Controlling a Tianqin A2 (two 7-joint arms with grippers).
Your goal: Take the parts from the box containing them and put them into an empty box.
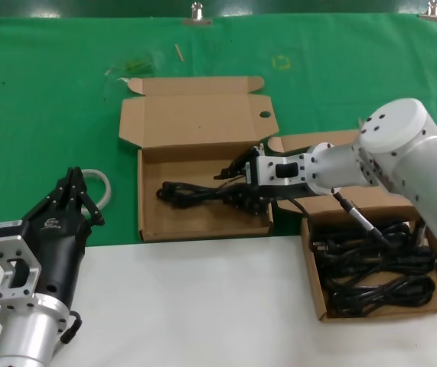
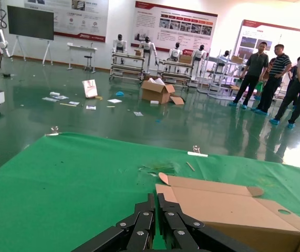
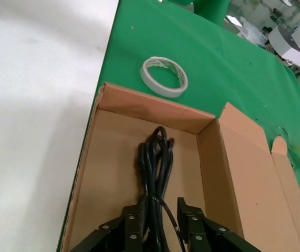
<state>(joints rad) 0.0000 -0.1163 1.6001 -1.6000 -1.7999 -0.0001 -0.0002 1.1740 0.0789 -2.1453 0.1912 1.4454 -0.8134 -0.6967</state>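
Note:
The middle brown box [image 1: 151,220] has its lid flap open and holds one black power cord bundle [image 1: 191,192] lying lengthwise. My right gripper [image 1: 232,177] is low inside this box at the bundle's right end. In the right wrist view its jaws [image 3: 157,207] stand open astride the cord [image 3: 155,157], one finger against it and the other a little apart. The box on the right [image 1: 314,284] holds several more black cords [image 1: 379,271]. My left gripper [image 1: 73,182] is parked at the lower left, shut and empty; it also shows in the left wrist view [image 2: 156,198].
A whitish ring of tape [image 1: 105,186] lies on the green cloth beside my left gripper, and shows in the right wrist view [image 3: 164,76] beyond the box's wall [image 3: 155,111]. A white table strip [image 1: 203,306] runs along the front. Small scraps [image 1: 178,52] lie at the back.

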